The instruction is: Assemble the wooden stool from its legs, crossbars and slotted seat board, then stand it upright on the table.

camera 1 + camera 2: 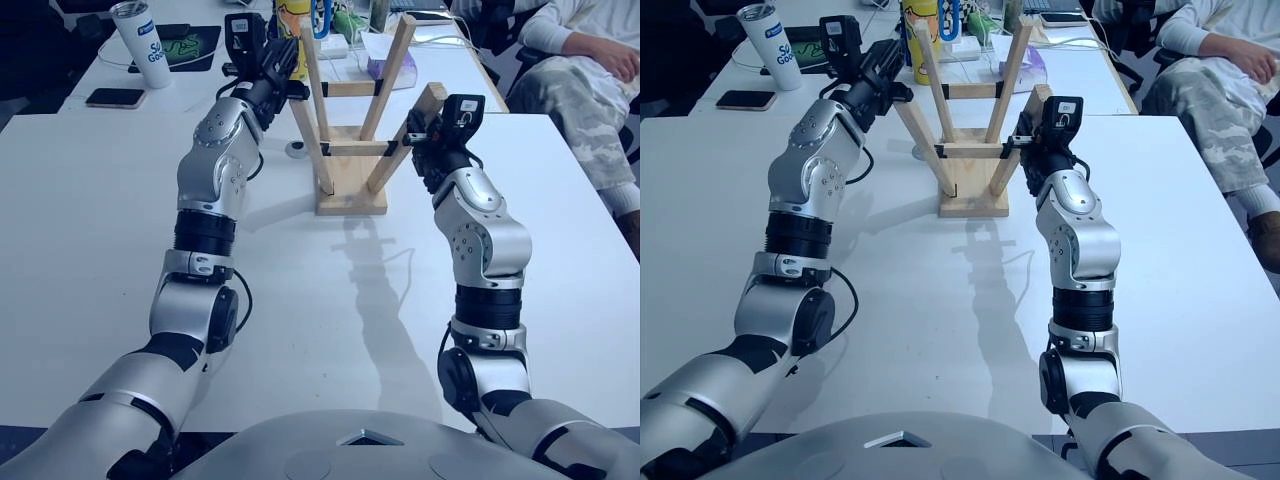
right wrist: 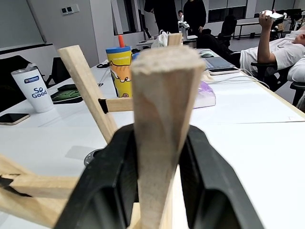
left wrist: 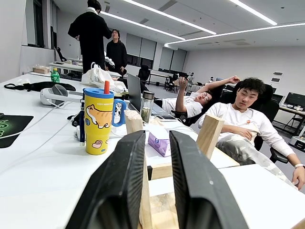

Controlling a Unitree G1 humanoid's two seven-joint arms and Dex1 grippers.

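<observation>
my two head eyes look forward and down over both arms onto the white table (image 1: 100, 250). they share the upturned stool (image 1: 352, 195) and the desk (image 1: 190, 90) behind it. each wrist camera sits just behind its own gripper, very near a stool leg (image 2: 159, 95), though only the right one clamps its leg: left gripper (image 3: 157, 143), right gripper (image 2: 159, 133). both face the far yellow mug (image 3: 99, 121).

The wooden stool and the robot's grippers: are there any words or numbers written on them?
Stool: none, just bare wood.
Right wrist sticker, white, on the camera housing behind the right gripper: too small to read.
Left wrist sticker, white, on the camera housing behind the left gripper: too small to read.
</observation>
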